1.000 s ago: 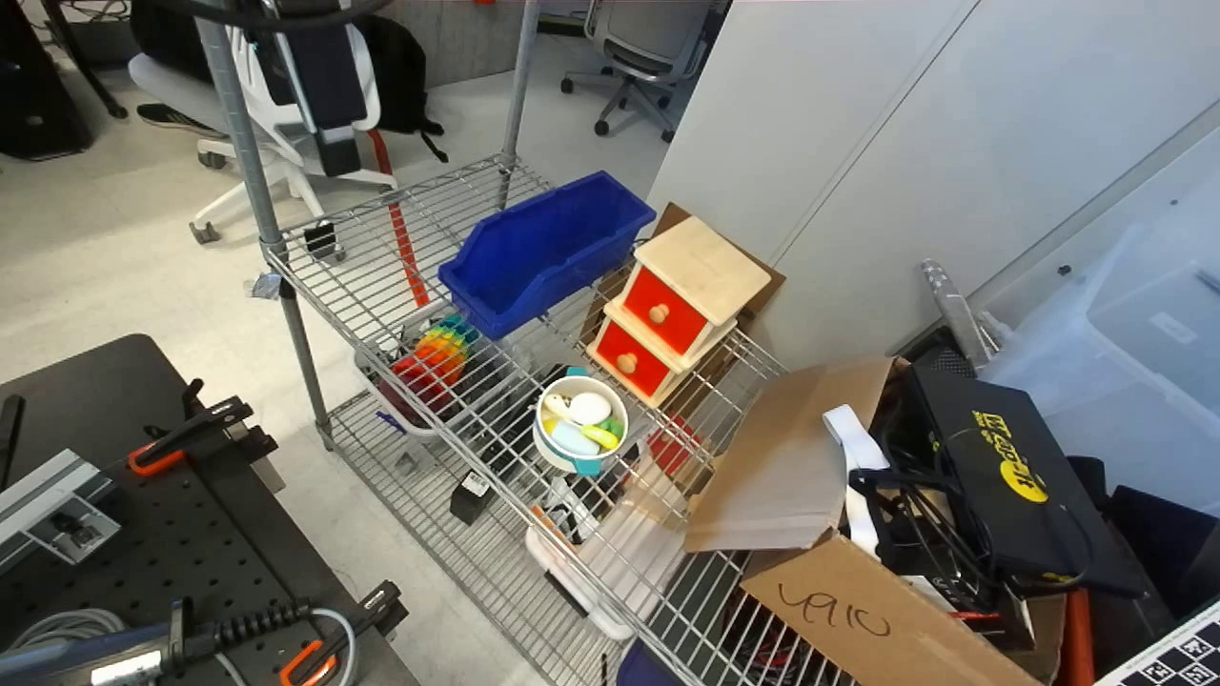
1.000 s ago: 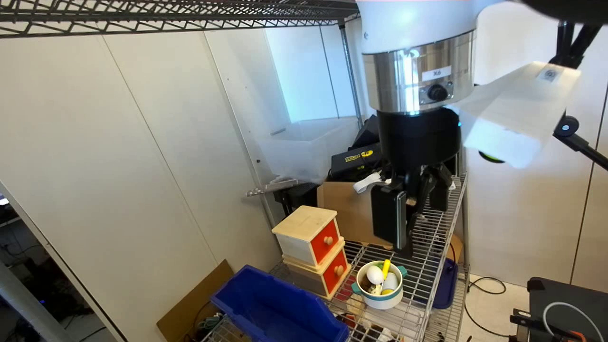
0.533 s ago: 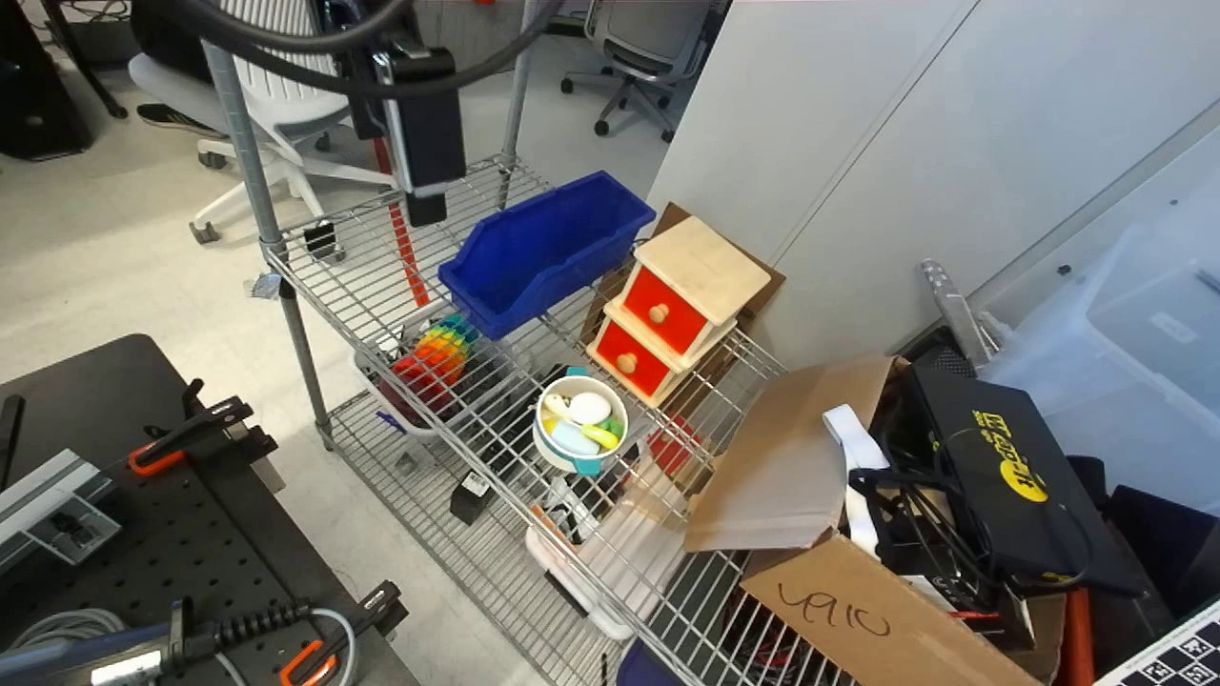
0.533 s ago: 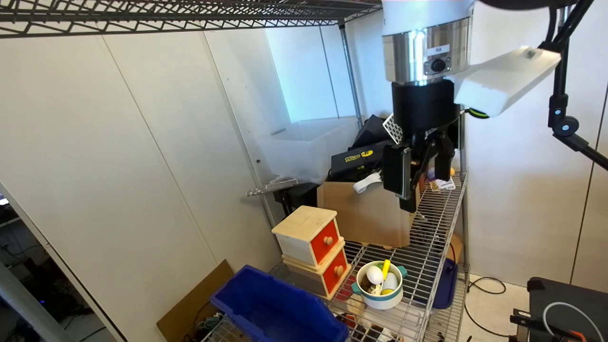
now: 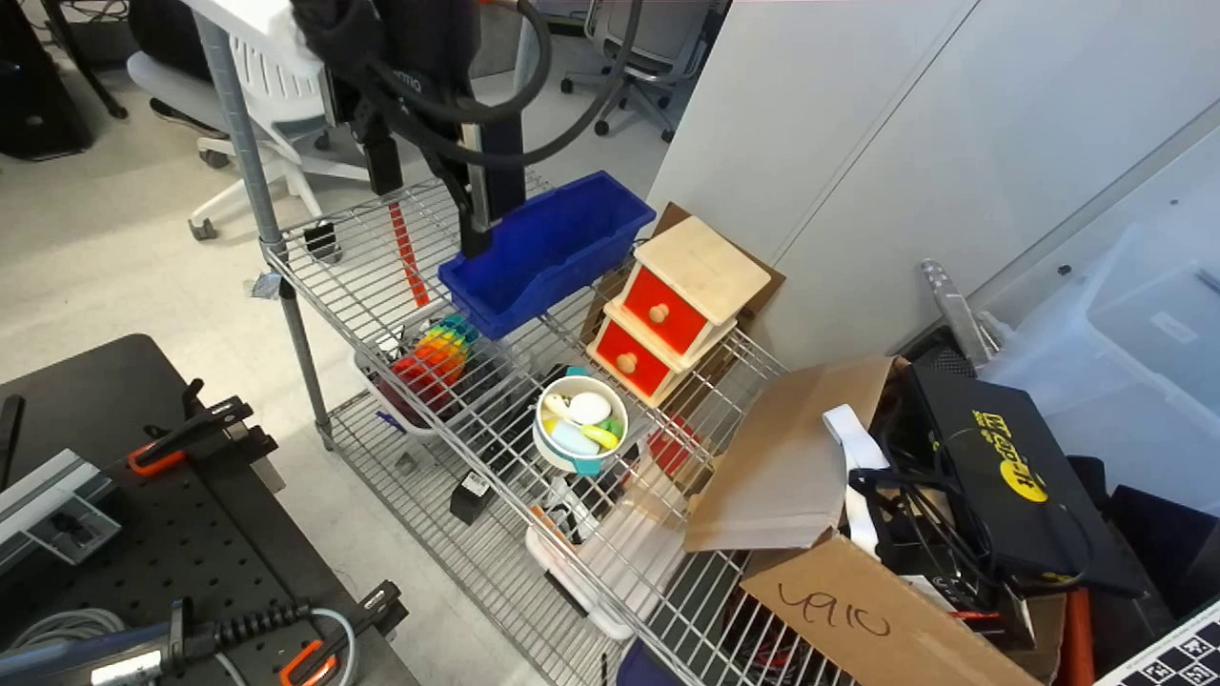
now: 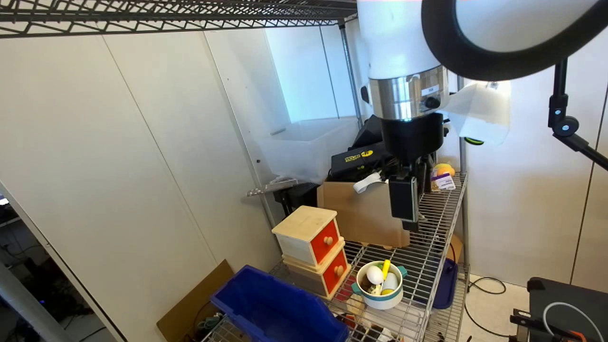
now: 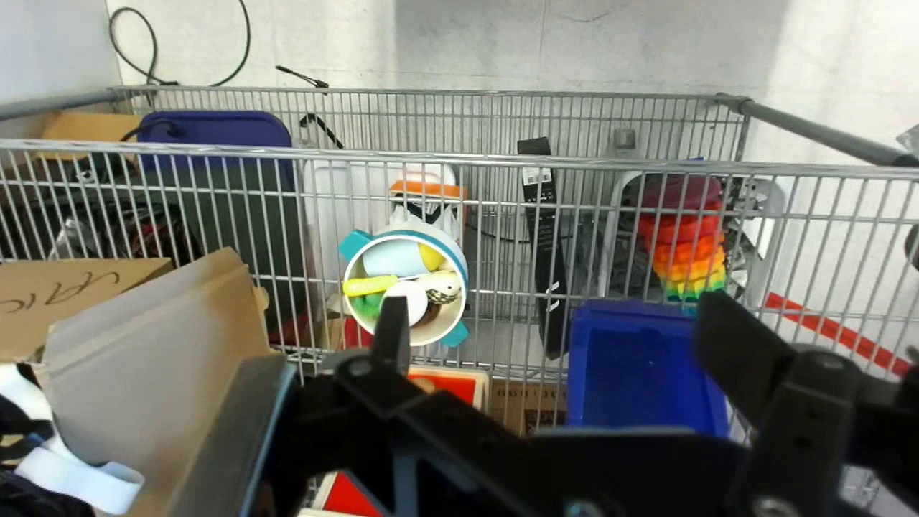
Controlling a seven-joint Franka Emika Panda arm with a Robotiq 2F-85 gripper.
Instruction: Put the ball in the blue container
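Observation:
A white ball (image 5: 590, 408) lies among several toy items in a small white pot (image 5: 557, 459) with teal handles. The ball also shows in an exterior view (image 6: 375, 274) and in the wrist view (image 7: 411, 296), partly behind a finger there. The deep-blue container (image 5: 562, 250) stands on the wire shelf near the pot; its visible inside is bare. It also shows in an exterior view (image 6: 280, 308) and the wrist view (image 7: 639, 366). My gripper (image 5: 429, 211) is open with nothing between its fingers, well above the shelf. It also shows in an exterior view (image 6: 408, 216) and the wrist view (image 7: 556, 323).
A red-and-wood drawer box (image 5: 705, 267) stands behind the pot, beside the container. An open cardboard box (image 5: 839, 600) with black gear and cables is farther along the wire shelf (image 5: 334, 272). An upper rack (image 6: 180, 16) hangs overhead. A wall stands behind the shelf.
My gripper has come farther into view over the shelf, toward the blue container in an exterior view. It has turned about its axis. The ball, pot and container have not moved.

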